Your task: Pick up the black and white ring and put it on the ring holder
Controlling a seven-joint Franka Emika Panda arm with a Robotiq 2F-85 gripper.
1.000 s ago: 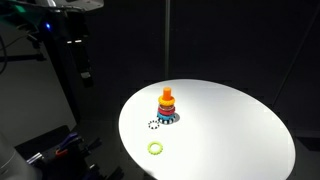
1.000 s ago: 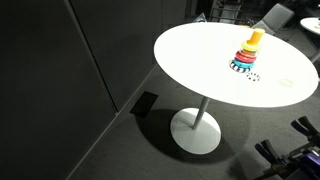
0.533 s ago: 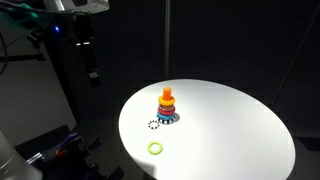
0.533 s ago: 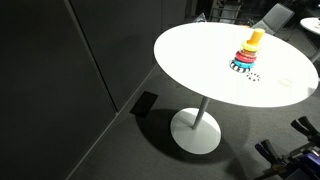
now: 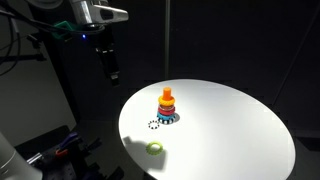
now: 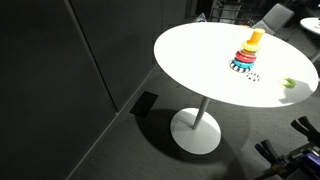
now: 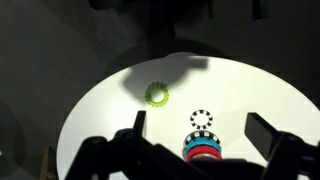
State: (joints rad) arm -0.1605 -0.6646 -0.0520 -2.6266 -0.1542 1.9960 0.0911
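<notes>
The black and white ring (image 5: 154,125) lies flat on the round white table, just in front of the ring holder (image 5: 167,105), a peg stacked with orange, red and yellow rings on a black and white base. Both also show in an exterior view, the ring (image 6: 253,77) and the holder (image 6: 247,55). My gripper (image 5: 110,67) hangs high above and beside the table's edge, far from the ring. In the wrist view the gripper (image 7: 199,127) is open and empty, and the ring (image 7: 202,119) and holder (image 7: 203,148) lie far below between its fingers.
A yellow-green ring (image 5: 155,148) lies nearer the table's edge, in shadow; it also shows in the wrist view (image 7: 156,95) and an exterior view (image 6: 289,83). The white table (image 5: 230,130) stands on one pedestal (image 6: 196,128). Dark panels stand along one side of it.
The arm and gripper have swung toward the table in the exterior view. A shadow now falls over the yellow-green ring. The rings and holder have not moved.
</notes>
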